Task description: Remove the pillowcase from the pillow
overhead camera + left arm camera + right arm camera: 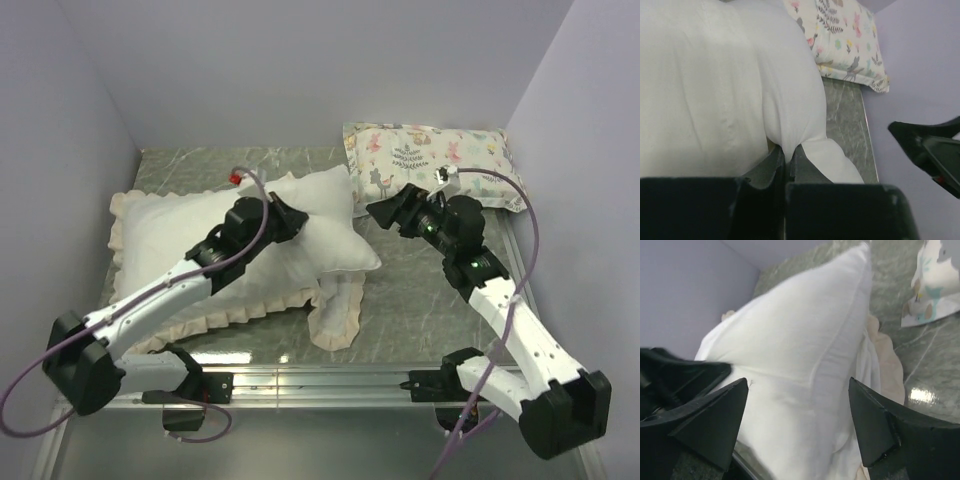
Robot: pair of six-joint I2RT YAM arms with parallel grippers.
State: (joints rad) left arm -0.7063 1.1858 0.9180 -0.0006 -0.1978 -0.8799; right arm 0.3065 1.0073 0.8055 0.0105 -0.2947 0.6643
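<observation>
The plump white pillow point(335, 225) is over mid-table with its right end sticking out of the pillowcase point(160, 240). The pillowcase shows only its white lining and cream frill point(335, 315); no dark grey side is in view. My left gripper point(292, 222) holds the pillow up above the table, shut on a pinched fold of its white fabric point(786, 150). My right gripper point(385, 212) is open and empty, just right of the pillow's end. In the right wrist view the pillow point(805, 330) fills the space between the spread fingers, with cream frill point(887, 360) beside it.
A smaller pastel animal-print pillow point(430, 155) lies at the back right against the wall, close behind my right arm. Lilac walls enclose the table on the left, back and right. Bare grey marble table point(420, 290) shows in front of the right gripper.
</observation>
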